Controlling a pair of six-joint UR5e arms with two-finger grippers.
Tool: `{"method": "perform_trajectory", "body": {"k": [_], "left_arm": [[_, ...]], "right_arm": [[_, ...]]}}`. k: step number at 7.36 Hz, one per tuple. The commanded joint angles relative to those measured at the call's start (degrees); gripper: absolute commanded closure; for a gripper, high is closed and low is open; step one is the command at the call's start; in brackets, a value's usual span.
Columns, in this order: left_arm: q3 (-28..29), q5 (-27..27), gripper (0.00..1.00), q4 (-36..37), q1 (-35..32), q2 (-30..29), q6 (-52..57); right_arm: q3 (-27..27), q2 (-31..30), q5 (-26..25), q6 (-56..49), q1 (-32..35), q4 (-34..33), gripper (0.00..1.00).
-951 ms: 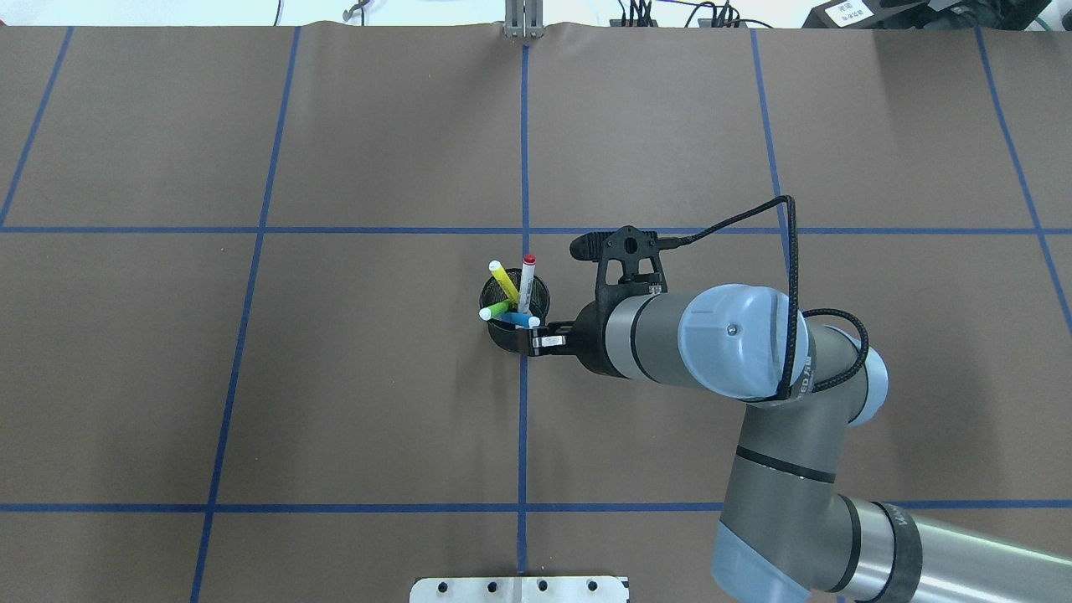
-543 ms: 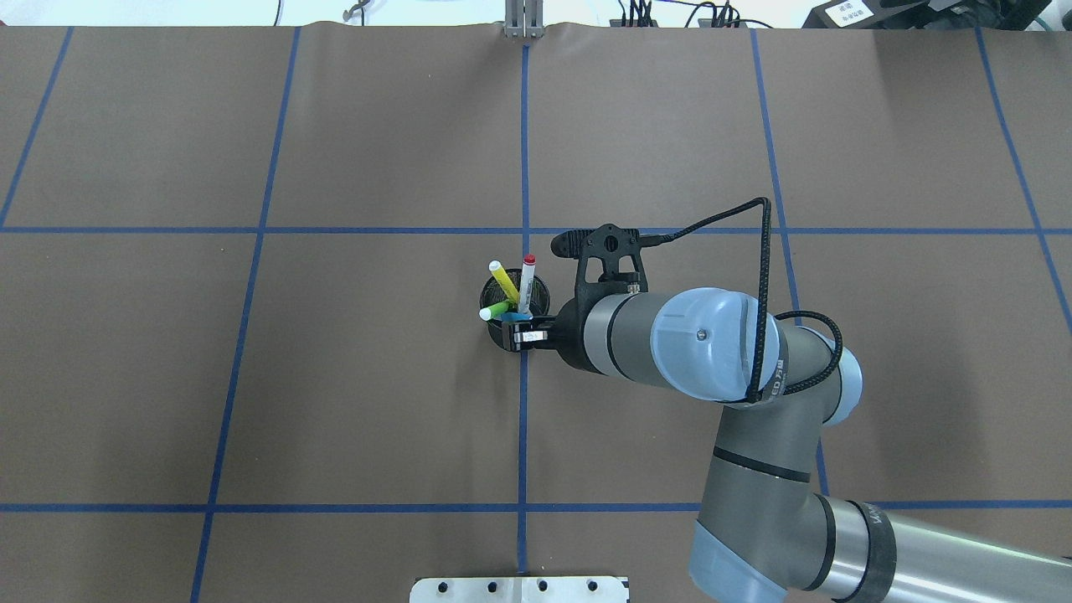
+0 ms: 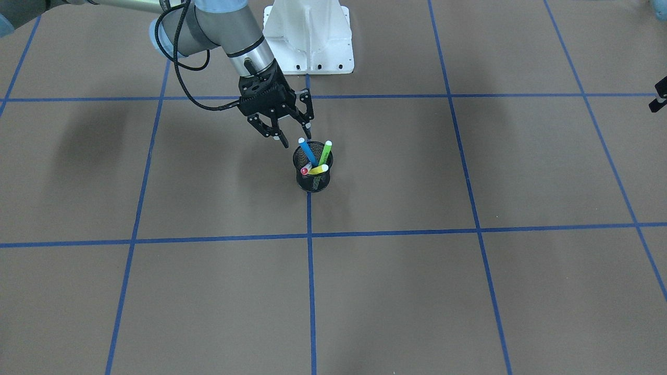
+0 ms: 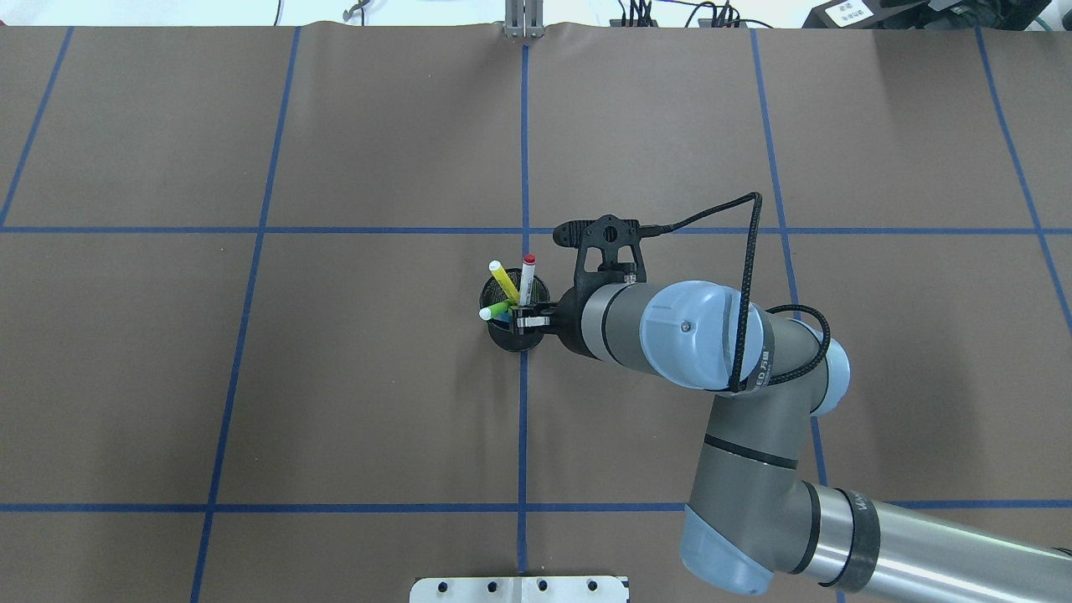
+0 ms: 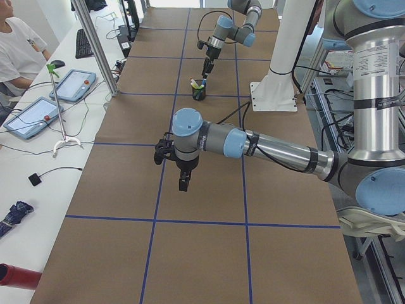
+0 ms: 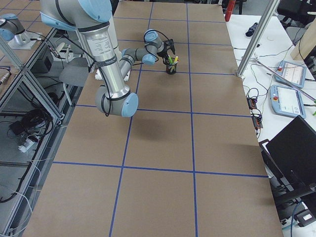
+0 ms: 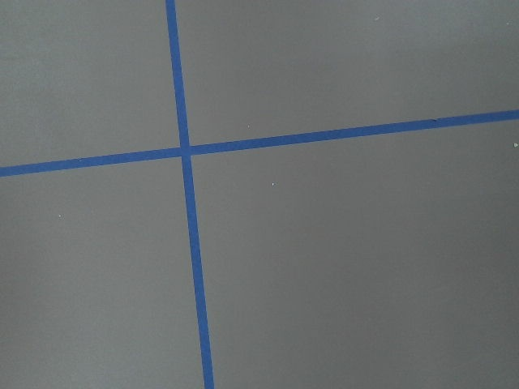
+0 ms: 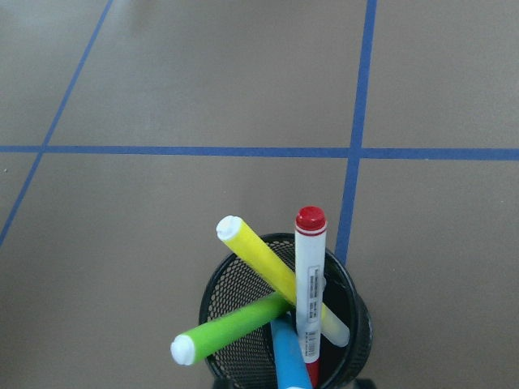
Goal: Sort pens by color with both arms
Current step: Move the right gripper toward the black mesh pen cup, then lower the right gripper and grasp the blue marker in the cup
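Together, the blue pen, lime green pen, yellow pen and red-and-white pen lean in a black mesh cup near the centre of the front-facing view, on the brown tabletop. The right hand hangs at the cup's upper-left rim, fingers partly open, close to the blue pen's tip. The left hand hovers mid-frame in the left side view, well apart; I cannot tell how wide it is.
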Motion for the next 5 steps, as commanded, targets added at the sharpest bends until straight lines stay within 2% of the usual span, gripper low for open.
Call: {"method": "perform_trajectory", "body": {"k": [1, 5], "left_arm": [[0.0, 0.0, 0.01, 0.0, 0.0, 0.0, 0.0], [0.0, 0.0, 0.01, 0.0, 0.0, 0.0, 0.0]], "right_arm": [[-0.7, 0.1, 0.0, 0.4, 0.1, 0.0, 0.41], [-2.3, 1.9, 0.1, 0.8, -0.3, 0.0, 0.44]]}}
